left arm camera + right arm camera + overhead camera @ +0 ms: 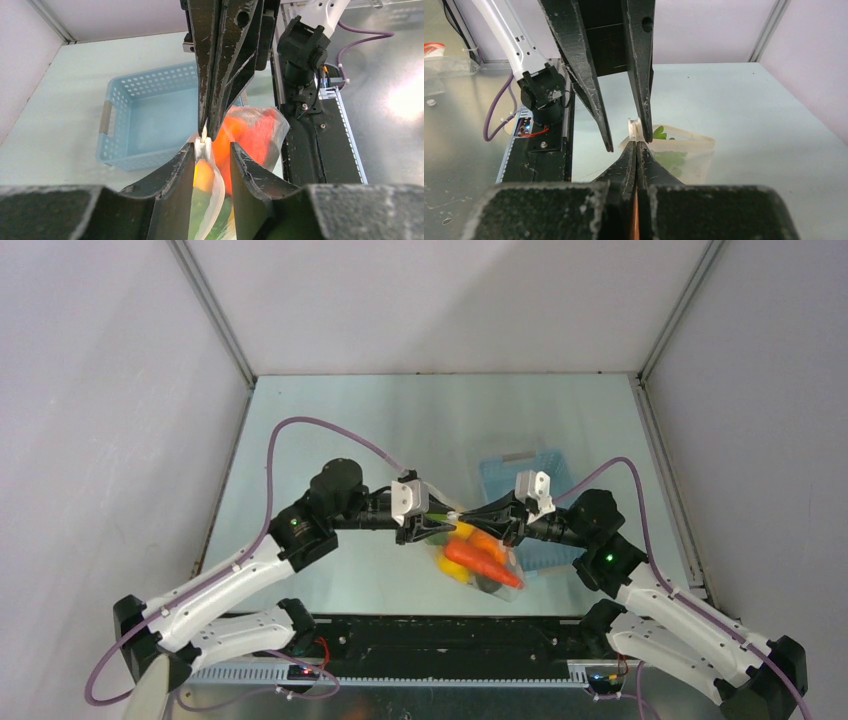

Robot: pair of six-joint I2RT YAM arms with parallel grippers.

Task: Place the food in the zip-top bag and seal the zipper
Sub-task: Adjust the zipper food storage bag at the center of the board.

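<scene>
The clear zip-top bag (pixel 503 573) hangs between both grippers, holding the food (pixel 478 558): an orange carrot, yellow and green pieces. My right gripper (pixel 636 146) is shut on the bag's top edge, just behind the zipper's white slider (pixel 633 129). My left gripper (pixel 210 149) straddles the slider (pixel 202 147). One of its fingers touches the slider, and a gap remains on the other side. From above, the left gripper (pixel 452 522) and right gripper (pixel 470 522) meet tip to tip over the bag. Orange and red food (pixel 237 132) shows through the plastic (pixel 274 126).
A light blue perforated basket (pixel 545 465) sits on the table just behind the bag, under the right arm; in the left wrist view the basket (pixel 129 159) looks empty. The black base rail (pixel 315 150) runs along the near edge.
</scene>
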